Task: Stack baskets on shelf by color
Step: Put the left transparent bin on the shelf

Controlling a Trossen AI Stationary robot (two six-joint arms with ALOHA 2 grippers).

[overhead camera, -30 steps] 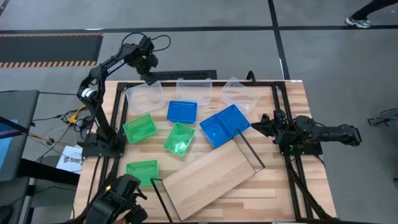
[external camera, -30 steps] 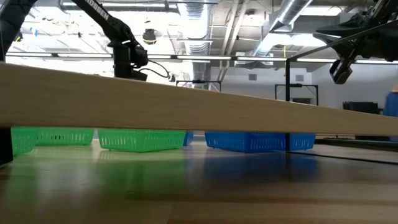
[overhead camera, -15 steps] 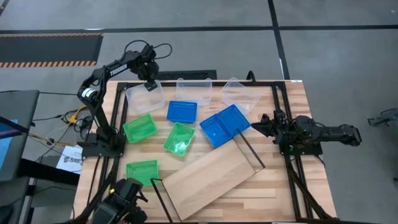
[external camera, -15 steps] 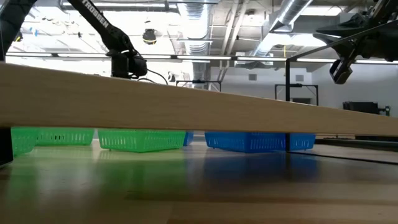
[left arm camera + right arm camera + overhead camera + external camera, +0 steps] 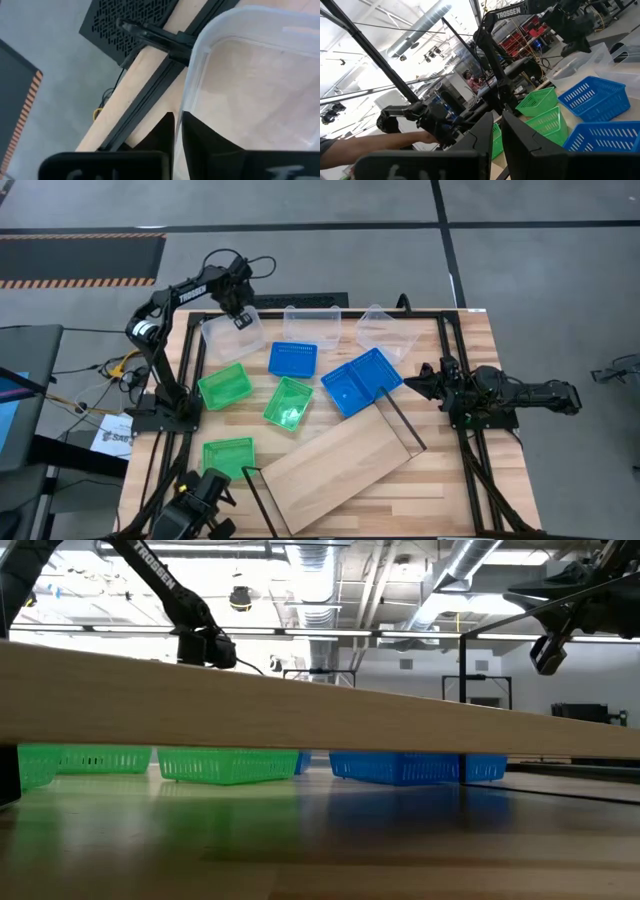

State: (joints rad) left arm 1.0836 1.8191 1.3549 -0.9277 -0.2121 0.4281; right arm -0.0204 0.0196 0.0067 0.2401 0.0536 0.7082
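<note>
Baskets lie unstacked beside the shelf (image 5: 335, 462); left gripper (image 5: 240, 313), jaws nearly together at the clear basket (image 5: 233, 335) rim, must pinch and lift it.

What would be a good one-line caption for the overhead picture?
Left gripper at a clear basket along the table's far edge; green and blue baskets lie loose beside the empty shelf; right gripper waits.

Bright ceiling lights, glare, blurred foreground shelf (image 5: 320, 700)

Dark arms w/ white TROSSEN lettering
</note>
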